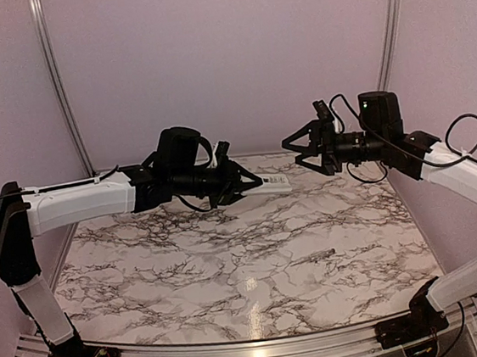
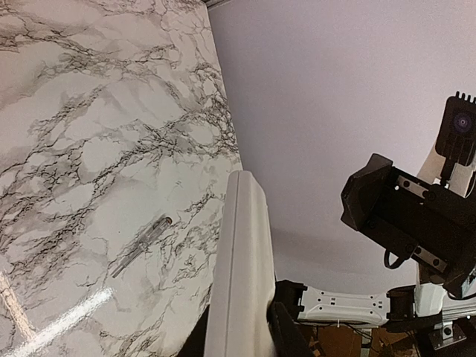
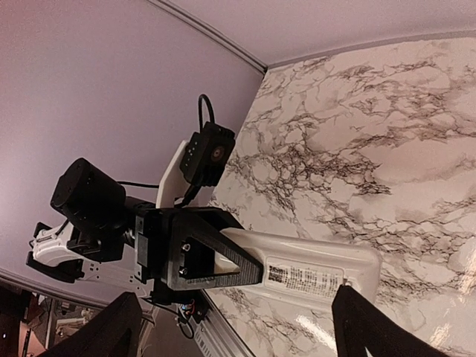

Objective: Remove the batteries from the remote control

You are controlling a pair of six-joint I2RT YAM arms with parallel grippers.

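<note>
My left gripper (image 1: 246,183) is shut on the white remote control (image 1: 271,183) and holds it level above the marble table, its free end pointing at the right gripper. The remote also shows in the left wrist view (image 2: 242,260) and in the right wrist view (image 3: 312,269), where its back with a printed label faces the camera. My right gripper (image 1: 299,150) is open and empty, a short gap from the remote's free end, with its fingers (image 3: 362,327) a little higher than that end. No batteries are in view.
A thin grey pen-like stick (image 1: 316,257) lies on the marble table (image 1: 189,277) right of centre and also shows in the left wrist view (image 2: 141,244). Plain walls with metal corner rails (image 1: 58,86) stand close behind and at both sides.
</note>
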